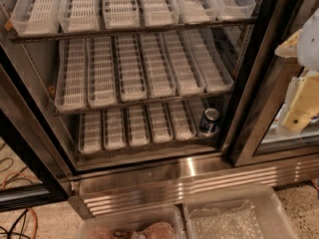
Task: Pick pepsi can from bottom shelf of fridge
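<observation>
The pepsi can (pixel 209 122) is small and dark blue with a silver top. It stands upright at the far right end of the bottom shelf (pixel 134 128), beside the last white lane tray. The fridge (pixel 30 103) is open, and its three wire racks are lined with white slotted trays that hold nothing else. My gripper (pixel 300 101) shows as white and cream parts at the right edge. It is outside the fridge, in front of the right door frame, to the right of the can and a little above it. It holds nothing that I can see.
A black door post (pixel 259 78) stands just right of the can. The stainless steel sill (pixel 189 180) runs below the bottom shelf. Two clear plastic bins (pixel 234 218) (pixel 129 227) sit on the floor in front. Cables (pixel 15 223) lie on the floor at the left.
</observation>
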Controlling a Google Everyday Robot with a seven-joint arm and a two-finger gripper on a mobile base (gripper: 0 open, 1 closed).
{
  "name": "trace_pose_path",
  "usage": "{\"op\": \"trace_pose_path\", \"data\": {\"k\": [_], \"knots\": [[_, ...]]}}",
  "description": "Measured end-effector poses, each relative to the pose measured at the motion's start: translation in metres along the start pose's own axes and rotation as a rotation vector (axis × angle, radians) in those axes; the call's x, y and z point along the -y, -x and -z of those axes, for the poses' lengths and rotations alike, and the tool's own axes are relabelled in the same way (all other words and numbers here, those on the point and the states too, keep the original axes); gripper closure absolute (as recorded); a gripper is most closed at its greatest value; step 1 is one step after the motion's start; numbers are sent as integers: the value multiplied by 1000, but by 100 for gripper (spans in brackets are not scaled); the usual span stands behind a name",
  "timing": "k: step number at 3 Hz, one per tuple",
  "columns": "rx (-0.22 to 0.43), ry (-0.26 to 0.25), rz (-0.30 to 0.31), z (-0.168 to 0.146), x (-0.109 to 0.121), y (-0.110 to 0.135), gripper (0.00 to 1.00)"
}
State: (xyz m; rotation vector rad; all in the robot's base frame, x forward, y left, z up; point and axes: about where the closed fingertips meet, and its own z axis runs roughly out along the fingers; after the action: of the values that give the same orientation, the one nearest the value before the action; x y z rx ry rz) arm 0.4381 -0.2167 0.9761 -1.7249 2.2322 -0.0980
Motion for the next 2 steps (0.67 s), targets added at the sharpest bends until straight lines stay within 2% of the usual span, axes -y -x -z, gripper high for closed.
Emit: {"op": "trace_pose_path", "data": {"k": [1,2], "knots": [[0,0,0,0,0,0,0],[4,55,-73,-44,-11,-22,0]]}}
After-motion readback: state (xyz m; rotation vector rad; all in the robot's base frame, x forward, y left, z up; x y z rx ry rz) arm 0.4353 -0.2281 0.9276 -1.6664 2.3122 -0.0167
